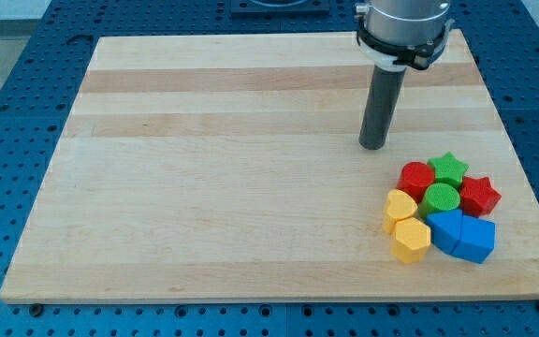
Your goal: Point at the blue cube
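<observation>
The blue cube (445, 228) sits in a tight cluster of blocks at the view's lower right, touching a second blue block (476, 240) on its left. My tip (373, 145) rests on the board above and to the left of the cluster, well apart from the blue cube. Around the cube are a green cylinder (440, 198), a yellow heart (400, 207) and a yellow hexagon (411, 241).
A red block (416, 177), a green star (450, 168) and a red star (480, 195) form the cluster's upper part. The wooden board (232, 168) lies on a blue perforated table; its right edge is close to the blocks.
</observation>
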`<state>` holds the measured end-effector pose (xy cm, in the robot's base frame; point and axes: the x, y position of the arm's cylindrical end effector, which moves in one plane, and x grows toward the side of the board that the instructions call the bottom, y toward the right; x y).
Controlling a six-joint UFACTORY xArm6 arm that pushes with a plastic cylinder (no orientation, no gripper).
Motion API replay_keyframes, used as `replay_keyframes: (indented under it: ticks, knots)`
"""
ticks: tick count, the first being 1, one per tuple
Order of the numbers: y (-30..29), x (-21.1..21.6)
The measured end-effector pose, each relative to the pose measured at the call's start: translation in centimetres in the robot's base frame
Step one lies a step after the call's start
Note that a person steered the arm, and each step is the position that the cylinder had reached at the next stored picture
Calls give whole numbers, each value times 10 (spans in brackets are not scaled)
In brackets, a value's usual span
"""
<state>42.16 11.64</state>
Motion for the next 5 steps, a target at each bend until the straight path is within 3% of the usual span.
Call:
replay_keyframes:
  ticks: [1,2,4,5]
  knots:
    - [0,-6]
    - [24,-40]
    - [228,0]
    - [228,0]
